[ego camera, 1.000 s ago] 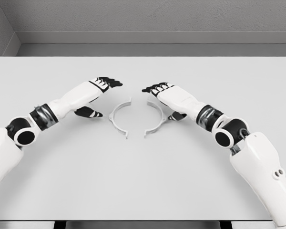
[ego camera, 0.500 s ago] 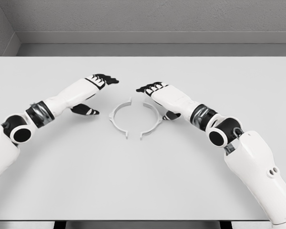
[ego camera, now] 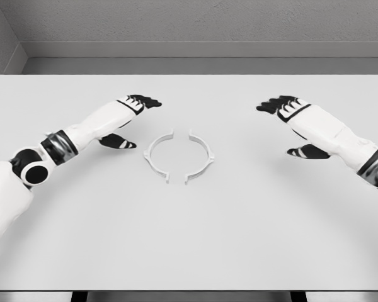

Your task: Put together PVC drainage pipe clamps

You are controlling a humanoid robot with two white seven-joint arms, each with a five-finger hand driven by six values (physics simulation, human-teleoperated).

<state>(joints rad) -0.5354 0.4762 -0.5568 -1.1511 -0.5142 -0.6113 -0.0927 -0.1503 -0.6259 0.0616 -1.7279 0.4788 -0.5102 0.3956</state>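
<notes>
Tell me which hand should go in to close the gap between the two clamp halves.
Left, probably. The left hand hovers open right beside the left clamp half, while the right hand is open but well off to the side of the right clamp half. The halves lie apart on the table.

The right arm [ego camera: 365,154] is cut off by the right edge just after the dark wrist band, the left arm [ego camera: 12,189] leaves the picture at the left edge near the shoulder, and the front corners of the worktop [ego camera: 189,251] go out of view at the bottom.
</notes>
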